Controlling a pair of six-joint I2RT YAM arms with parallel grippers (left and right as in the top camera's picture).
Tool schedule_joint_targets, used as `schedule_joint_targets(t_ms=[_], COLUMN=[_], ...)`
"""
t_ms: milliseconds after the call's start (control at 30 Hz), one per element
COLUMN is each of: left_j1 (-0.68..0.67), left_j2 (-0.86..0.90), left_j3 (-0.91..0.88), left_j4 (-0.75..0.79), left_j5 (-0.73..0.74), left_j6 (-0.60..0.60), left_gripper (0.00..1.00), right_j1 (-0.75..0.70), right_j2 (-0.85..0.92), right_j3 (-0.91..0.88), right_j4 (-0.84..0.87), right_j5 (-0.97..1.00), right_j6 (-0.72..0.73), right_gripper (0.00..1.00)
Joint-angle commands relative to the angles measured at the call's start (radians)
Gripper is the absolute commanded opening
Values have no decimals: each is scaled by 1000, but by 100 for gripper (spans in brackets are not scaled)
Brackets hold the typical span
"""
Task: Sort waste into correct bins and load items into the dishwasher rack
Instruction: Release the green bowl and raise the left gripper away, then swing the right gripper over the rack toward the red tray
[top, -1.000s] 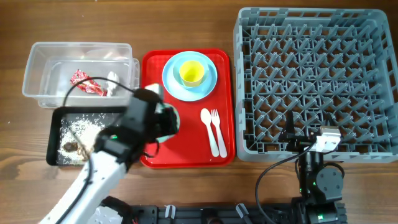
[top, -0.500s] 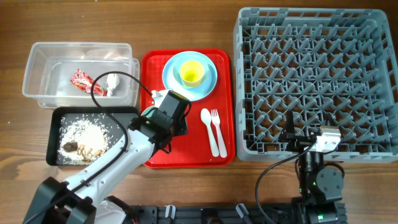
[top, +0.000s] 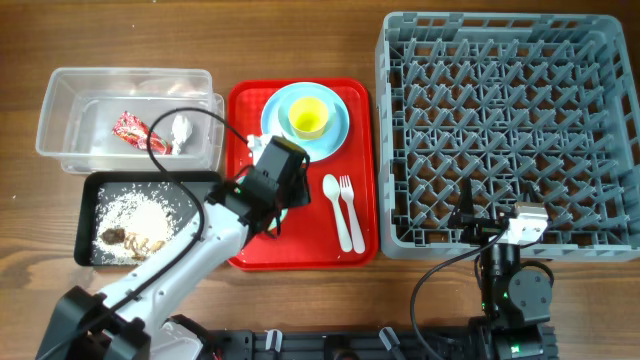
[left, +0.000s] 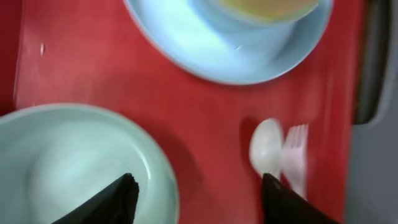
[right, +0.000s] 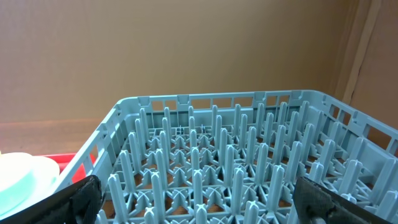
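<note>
Overhead.
- Wooden worktop (top: 300, 40). The grey rack (top: 510, 130) fills the right side, with nothing in it.
- The clear tub (top: 128, 112) is at far left. A red wrapper (top: 130, 130) and a white tissue (top: 180, 128) lie inside.
- The black tray (top: 92, 190) is just in front of the tub. It holds rice (top: 135, 208) and brown bits.
- The red tray (top: 300, 255) sits between the bins and the rack.
- A blue plate (top: 335, 135) lies on its far half, with a yellow cup (top: 308, 117) standing on the plate.
- A white spoon (top: 335, 205) and fork (top: 350, 205) lie side by side on its right half.
- The left arm (top: 190, 250) reaches in from the near edge, its wrist over the middle-left of the red tray.
- The right arm (top: 515, 290) stands at the near edge, just in front of the rack.

Left wrist.
- The left tool (left: 199, 199) is spread wide and holds nothing.
- One finger sits above the rim of a pale-green bowl (left: 68, 162) on the red tray.
- The other finger is above the red tray, close to the spoon and fork.
- I cannot tell whether either finger touches anything.
- The plate and the yellow cup are at the top of the view, blurred.

Right wrist.
- The right tool (right: 202, 199) is spread wide and empty, facing the rack's pegs.
- A corner of the red tray shows at lower left, with a pale rounded dish on it. I cannot tell which dish it is.
</note>
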Motion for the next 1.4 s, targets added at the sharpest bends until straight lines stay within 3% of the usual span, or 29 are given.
schedule_joint_targets(t_ms=[0, 133, 300, 400, 500, 633, 833, 1167, 1267, 1367], left_j1=[62, 182, 396, 539, 686, 812, 872, 872, 872, 872], left_j2=[-76, -124, -137, -137, -137, -136, -136, -136, -136, -136], left_j3=[142, 257, 317, 317, 317, 317, 317, 317, 317, 317], left_j4=[-55, -138, -178, -182, -185, -209, -219, -219, -219, -219], left_j5=[6, 78, 248, 399, 519, 555, 555, 555, 555, 555], left_j6=[-3, -2, 5, 4, 4, 4, 4, 4, 4, 4], left_gripper=[74, 84, 88, 100, 100, 100, 100, 100, 100, 100], right_j1=[4, 4, 4, 4, 4, 4, 4, 5, 6, 19], right_j2=[-5, -5, -5, -5, -5, 19, 226, 869, 995, 1053], right_j3=[-1, -1, -1, -1, 1, 67, 309, 952, 1058, 1065], right_j4=[5, 7, 51, 60, 139, 99, -44, -434, -550, -560], right_j5=[17, 17, 16, 16, -45, -86, -197, -651, -689, -774], right_j6=[11, 11, 41, 159, 435, 463, 455, 359, 349, 348], right_gripper=[100, 100, 100, 100, 100, 100, 99, 100, 99, 100])
